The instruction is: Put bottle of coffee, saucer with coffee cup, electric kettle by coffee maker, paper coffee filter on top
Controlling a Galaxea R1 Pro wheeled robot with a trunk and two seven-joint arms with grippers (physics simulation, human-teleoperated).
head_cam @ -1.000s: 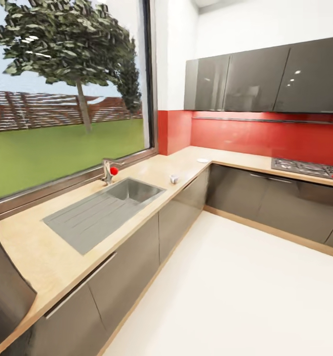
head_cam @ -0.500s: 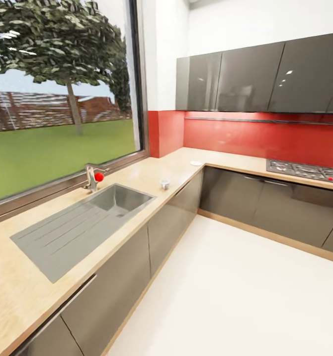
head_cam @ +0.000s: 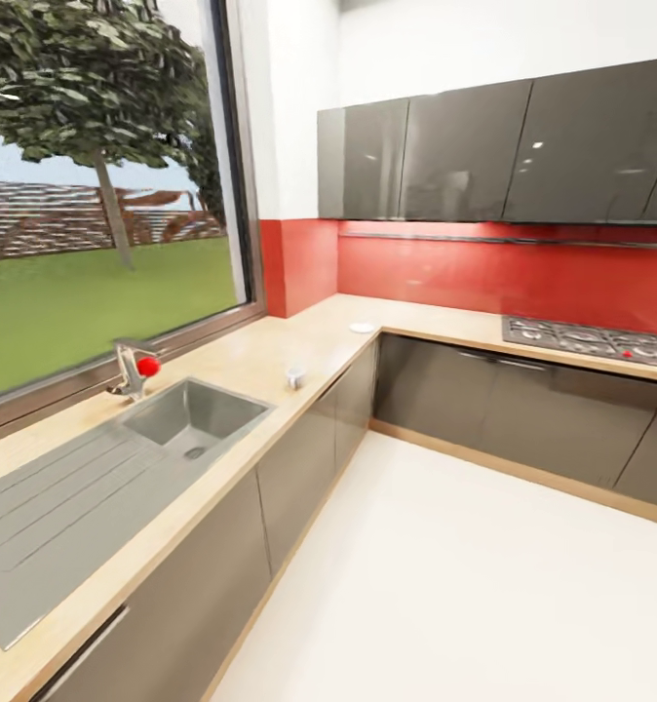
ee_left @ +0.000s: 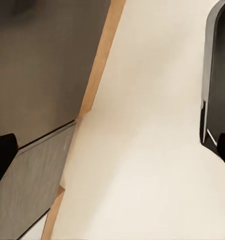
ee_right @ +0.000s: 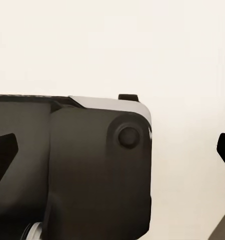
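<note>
Countertop: long light tan wood-look table [head_cam: 260, 361] over glossy dark grey cabinet fronts, running from lower left of the head frame to the corner, then right under the red backsplash. Small white round saucer [head_cam: 363, 328] sits at the corner, mid frame. Small pale cup-like item [head_cam: 293, 376] near the table edge just right of the steel sink [head_cam: 187, 419]; likely the coffee cup, too small to confirm. Left fingers [ee_left: 2, 155] spread over floor; right fingers [ee_right: 2, 150] spread, nothing between. Step, I judge: in transit, nothing held. Next move calls for closing on the corner and reaching for cup or saucer.
</note>
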